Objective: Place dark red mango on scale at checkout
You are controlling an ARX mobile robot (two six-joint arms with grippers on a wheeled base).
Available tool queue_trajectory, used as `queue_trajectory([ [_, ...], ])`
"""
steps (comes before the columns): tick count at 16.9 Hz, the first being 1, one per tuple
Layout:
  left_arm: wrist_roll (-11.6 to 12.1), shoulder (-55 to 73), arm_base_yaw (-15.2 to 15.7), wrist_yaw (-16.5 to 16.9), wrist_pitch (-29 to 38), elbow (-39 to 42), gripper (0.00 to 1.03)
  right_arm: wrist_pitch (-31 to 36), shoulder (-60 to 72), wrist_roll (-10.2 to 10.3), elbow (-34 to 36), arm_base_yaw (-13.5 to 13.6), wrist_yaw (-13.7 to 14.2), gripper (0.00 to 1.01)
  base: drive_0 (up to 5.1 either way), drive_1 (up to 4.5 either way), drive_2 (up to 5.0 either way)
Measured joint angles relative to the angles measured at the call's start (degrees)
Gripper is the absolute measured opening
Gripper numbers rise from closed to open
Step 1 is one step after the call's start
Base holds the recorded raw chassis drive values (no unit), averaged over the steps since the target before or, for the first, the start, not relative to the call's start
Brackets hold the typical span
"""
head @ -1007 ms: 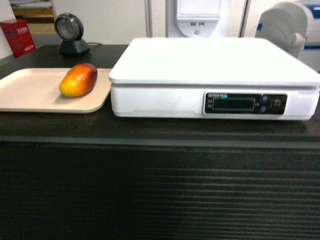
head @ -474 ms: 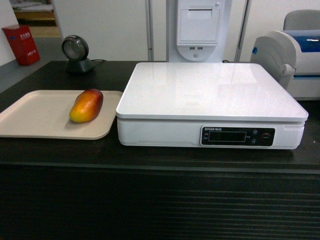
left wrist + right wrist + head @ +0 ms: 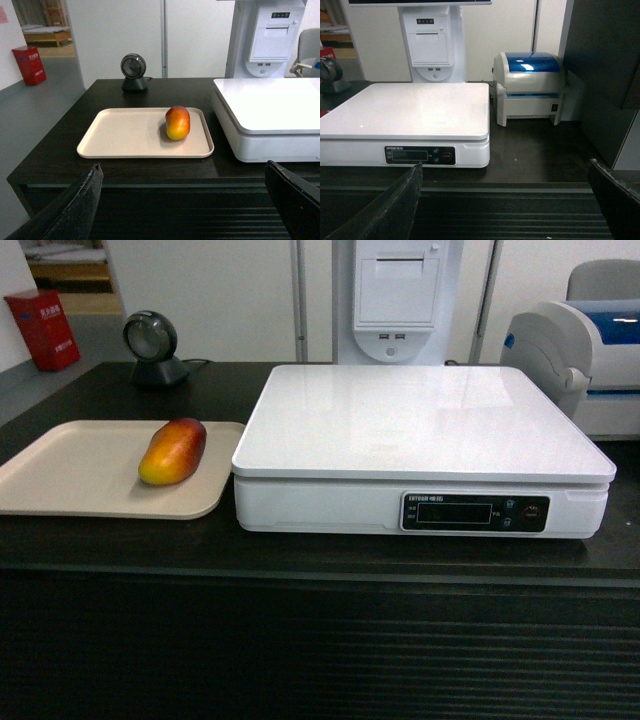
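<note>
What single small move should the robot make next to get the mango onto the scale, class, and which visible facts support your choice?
Probably advance the left end effector toward the dark red mango, with its fingers apart as they are. The mango lies on the beige tray, left of the scale, whose top is bare. In the left wrist view both fingers frame the mango but stand well short of it.

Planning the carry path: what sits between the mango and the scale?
Nothing stands there. In the head view the dark red mango lies near the beige tray's right rim, which reaches the scale's left edge.
</note>
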State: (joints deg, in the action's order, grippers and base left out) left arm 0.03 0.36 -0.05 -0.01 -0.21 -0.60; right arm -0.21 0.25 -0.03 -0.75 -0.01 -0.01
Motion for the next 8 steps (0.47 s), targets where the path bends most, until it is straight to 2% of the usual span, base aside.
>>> queue_trajectory([
  [3, 0.0, 0.0, 0.0, 0.0, 0.0, 0.0, 0.98, 0.0, 0.0, 0.0, 0.0, 0.0, 0.0, 0.98, 0.0, 0.00, 0.0],
  [4, -1.8, 1.4, -1.2, -3.8, -5.0, -1.4, 0.98, 0.0, 0.0, 0.0, 0.0, 0.0, 0.0, 0.98, 0.0, 0.00, 0.0],
  [5, -7.2, 11.8, -6.5, -14.9, -11.2, -6.6, 0.98, 0.0, 0.0, 0.0, 0.0, 0.0, 0.1, 0.98, 0.0, 0.00, 0.0],
  [6, -10.0, 19.4, -8.0, -19.3, -7.9, -9.7, 0.98, 0.0, 0.0, 0.0, 0.0, 0.0, -0.1, 0.98, 0.0, 0.00, 0.0],
  [7, -11.9, 26.6, -7.9, -22.6, -2.5, -12.9, 0.98, 0.0, 0.0, 0.0, 0.0, 0.0, 0.0, 0.98, 0.0, 0.00, 0.0],
  [8, -12.1, 33.3, -7.7, -22.3, 3.3, -15.5, 0.98, 0.0, 0.0, 0.0, 0.0, 0.0, 0.0, 0.98, 0.0, 0.00, 0.0],
])
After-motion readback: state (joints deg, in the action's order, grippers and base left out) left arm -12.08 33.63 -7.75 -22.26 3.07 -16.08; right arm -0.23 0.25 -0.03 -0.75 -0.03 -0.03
